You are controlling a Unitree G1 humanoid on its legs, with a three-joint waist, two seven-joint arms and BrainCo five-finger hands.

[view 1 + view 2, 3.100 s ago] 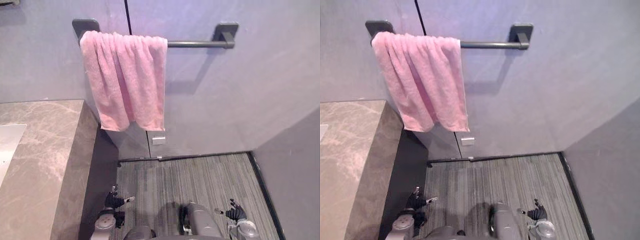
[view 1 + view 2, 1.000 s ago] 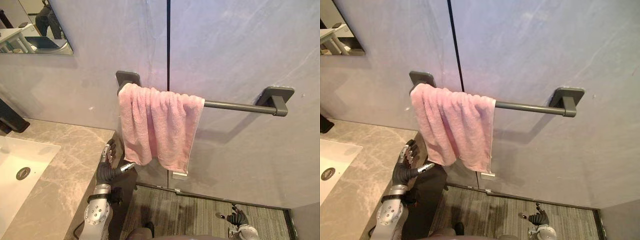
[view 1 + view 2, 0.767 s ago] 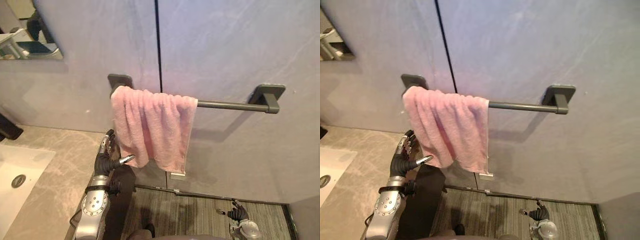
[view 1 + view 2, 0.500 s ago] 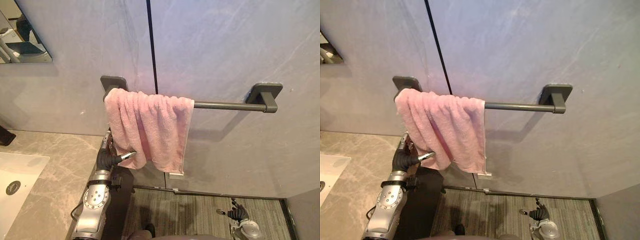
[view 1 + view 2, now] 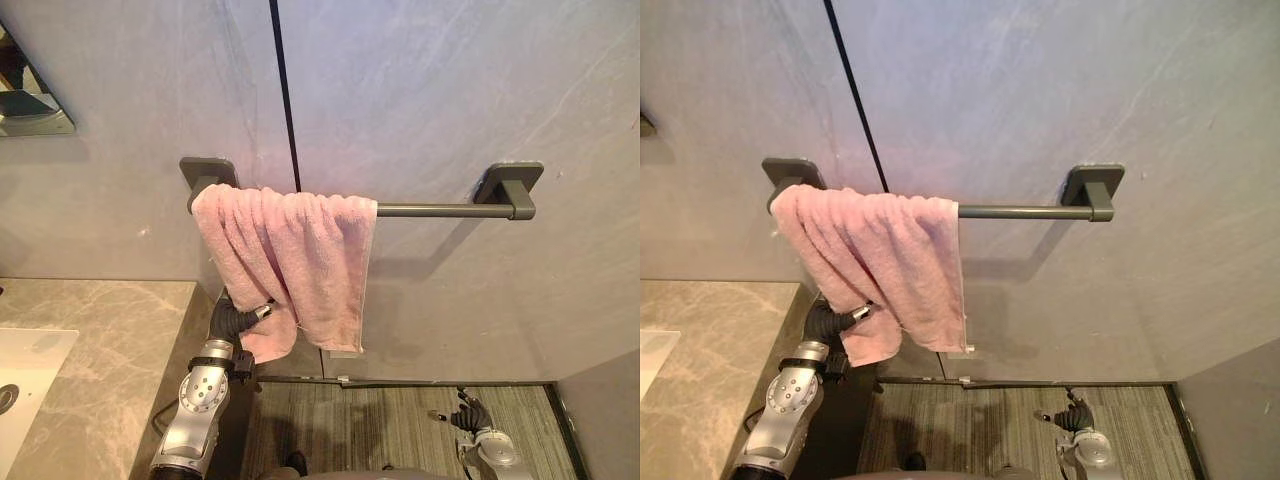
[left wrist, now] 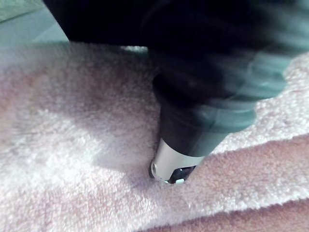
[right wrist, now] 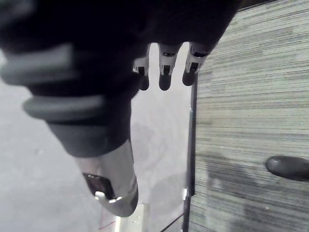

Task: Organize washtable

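The rail (image 5: pixel 440 210) runs level across the wall (image 5: pixel 450 90), and the towel (image 5: pixel 300 250) hangs bunched at the end above our left hand (image 5: pixel 233 322), its long axis dropping straight down to where that hand meets its lower part — whether it has closed on cloth we cannot tell. Our right hand (image 5: pixel 1072 415) hangs slack and empty, well below and apart — the left is nearer.

Left hand (image 6: pixel 193 121) against pink towel (image 6: pixel 72 159)
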